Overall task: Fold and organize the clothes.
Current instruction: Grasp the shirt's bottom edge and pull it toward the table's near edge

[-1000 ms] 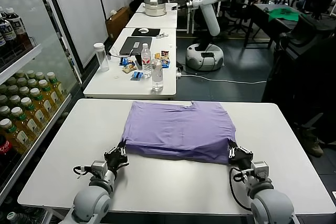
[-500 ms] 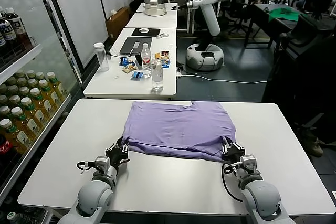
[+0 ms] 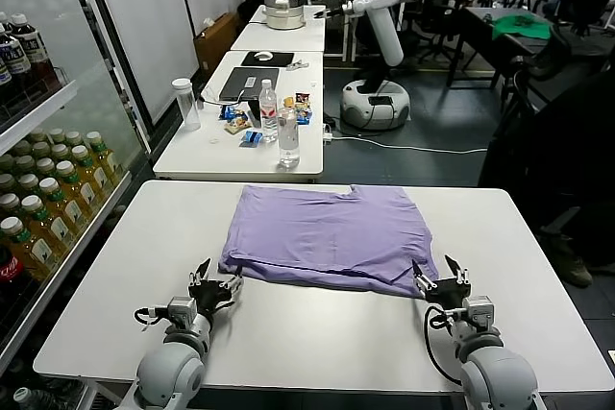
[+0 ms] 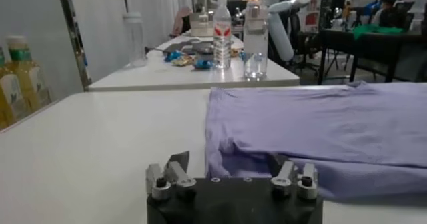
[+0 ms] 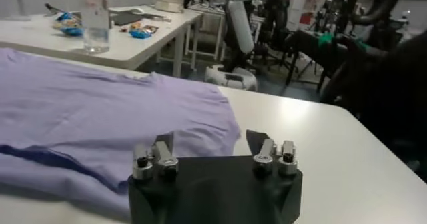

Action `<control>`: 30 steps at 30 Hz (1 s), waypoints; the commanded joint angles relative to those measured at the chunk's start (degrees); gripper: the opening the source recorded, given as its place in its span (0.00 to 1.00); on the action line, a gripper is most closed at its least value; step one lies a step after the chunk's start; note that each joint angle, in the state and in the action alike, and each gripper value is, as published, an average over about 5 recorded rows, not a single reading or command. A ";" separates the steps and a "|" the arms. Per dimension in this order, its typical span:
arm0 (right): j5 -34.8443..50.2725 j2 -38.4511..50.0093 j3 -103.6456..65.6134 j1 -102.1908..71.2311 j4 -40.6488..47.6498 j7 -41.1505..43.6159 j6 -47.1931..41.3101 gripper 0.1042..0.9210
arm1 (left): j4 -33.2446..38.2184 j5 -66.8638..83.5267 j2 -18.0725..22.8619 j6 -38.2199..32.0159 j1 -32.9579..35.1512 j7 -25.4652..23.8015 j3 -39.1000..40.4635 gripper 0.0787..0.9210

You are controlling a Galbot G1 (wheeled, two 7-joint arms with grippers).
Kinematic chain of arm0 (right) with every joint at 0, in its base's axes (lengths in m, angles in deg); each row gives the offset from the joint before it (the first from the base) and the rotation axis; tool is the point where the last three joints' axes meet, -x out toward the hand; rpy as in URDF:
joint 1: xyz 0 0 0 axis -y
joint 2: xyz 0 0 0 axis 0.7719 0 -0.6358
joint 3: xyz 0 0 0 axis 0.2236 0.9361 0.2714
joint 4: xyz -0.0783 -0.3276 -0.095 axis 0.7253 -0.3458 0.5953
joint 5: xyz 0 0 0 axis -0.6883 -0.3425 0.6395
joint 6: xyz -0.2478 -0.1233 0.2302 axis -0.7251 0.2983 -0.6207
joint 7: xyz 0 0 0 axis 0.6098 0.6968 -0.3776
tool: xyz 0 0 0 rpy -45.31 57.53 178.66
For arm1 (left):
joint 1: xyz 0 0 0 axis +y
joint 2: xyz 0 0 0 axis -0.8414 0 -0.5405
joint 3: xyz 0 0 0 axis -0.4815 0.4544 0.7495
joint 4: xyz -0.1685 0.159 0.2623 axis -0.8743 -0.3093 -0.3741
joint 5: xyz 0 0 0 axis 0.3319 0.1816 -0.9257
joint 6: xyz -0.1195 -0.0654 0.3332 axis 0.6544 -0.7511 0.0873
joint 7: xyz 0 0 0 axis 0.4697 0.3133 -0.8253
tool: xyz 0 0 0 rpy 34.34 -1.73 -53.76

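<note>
The clothes are one lavender T-shirt (image 3: 327, 235), lying folded flat in the middle of the white table (image 3: 115, 266). Its near folded edge faces me. My left gripper (image 3: 219, 276) stands open just off the shirt's near left corner, holding nothing. My right gripper (image 3: 434, 268) stands open at the near right corner, also holding nothing. In the left wrist view the shirt (image 4: 320, 129) lies beyond the open left gripper (image 4: 228, 165), with its corner between the jaws' line. In the right wrist view the shirt (image 5: 100, 105) lies ahead of the open right gripper (image 5: 210, 142).
A second table (image 3: 207, 156) behind mine carries water bottles (image 3: 287, 134), a laptop and snacks. Shelves of drink bottles (image 3: 43, 199) run along my left. Another robot (image 3: 380, 7) and a green cloth (image 3: 519, 26) are far back. A dark shape (image 3: 567, 160) stands at the right.
Both grippers went from shut on the shirt's near edge to open. They let the edge drop onto the table and drew back slightly towards me.
</note>
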 commanded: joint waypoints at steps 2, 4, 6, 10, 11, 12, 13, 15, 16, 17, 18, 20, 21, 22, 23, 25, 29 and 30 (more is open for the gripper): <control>3.30 -0.10 -1.60 -0.91 1.87 -0.93 -2.53 0.87 | -4.43 0.68 -0.03 0.73 -3.02 0.33 0.48 0.88; 4.10 -0.31 -0.92 0.04 3.03 -1.14 -3.01 0.84 | -5.48 0.79 -0.09 0.79 -4.05 0.55 0.75 0.87; 4.47 -0.43 -0.34 0.60 3.73 -1.46 -3.35 0.78 | -6.14 0.97 -0.13 0.68 -4.67 0.66 1.03 0.84; 4.94 -0.39 0.45 1.08 5.09 -2.23 -4.04 0.65 | -7.21 1.30 0.00 0.34 -5.24 0.75 1.70 0.70; 5.08 -0.35 0.58 1.07 5.25 -2.20 -4.06 0.62 | -7.34 1.39 0.07 0.30 -5.28 0.76 1.84 0.67; 5.25 -0.30 0.71 1.02 5.29 -2.12 -4.06 0.58 | -7.40 1.48 0.14 0.30 -5.28 0.75 1.95 0.64; 5.40 -0.26 0.83 0.96 5.21 -2.02 -4.03 0.55 | -7.40 1.57 0.20 0.30 -5.26 0.74 2.04 0.60; 5.63 -0.17 1.08 0.83 4.86 -1.73 -3.98 0.47 | -7.32 1.86 0.30 0.33 -5.13 0.70 2.19 0.54; 5.69 -0.11 1.19 0.77 4.68 -1.59 -3.97 0.44 | -7.29 2.04 0.33 0.35 -5.05 0.67 2.25 0.50; 5.73 -0.04 1.30 0.71 4.51 -1.44 -3.97 0.41 | -7.28 2.24 0.37 0.38 -4.97 0.63 2.29 0.47; 5.75 0.04 1.38 0.64 4.36 -1.30 -3.95 0.37 | -7.29 2.49 0.40 0.40 -4.90 0.60 2.33 0.44; 5.76 0.22 1.47 0.48 4.15 -1.05 -3.89 0.30 | -7.39 2.98 0.44 0.42 -4.81 0.51 2.35 0.36; 5.77 0.33 1.47 0.39 4.02 -0.93 -3.85 0.26 | -7.45 3.23 0.46 0.42 -4.78 0.46 2.35 0.33; 5.80 0.44 1.42 0.31 3.88 -0.83 -3.81 0.23 | -7.47 3.50 0.45 0.41 -4.74 0.41 2.31 0.30; 5.81 0.57 1.35 0.21 3.68 -0.75 -3.78 0.20 | -7.43 3.73 0.43 0.39 -4.68 0.36 2.26 0.28; 5.85 0.89 1.12 -0.10 3.12 -0.63 -3.73 0.12 | -7.07 4.14 0.33 0.31 -4.42 0.26 2.09 0.21; 5.96 1.80 0.17 -1.72 0.89 -0.51 -3.65 0.03 | -3.75 4.77 0.04 0.11 -2.47 0.07 1.26 0.07; 6.01 2.04 -0.22 -2.44 0.05 -0.49 -3.63 0.02 | -2.38 4.84 0.01 0.09 -1.61 0.05 0.99 0.05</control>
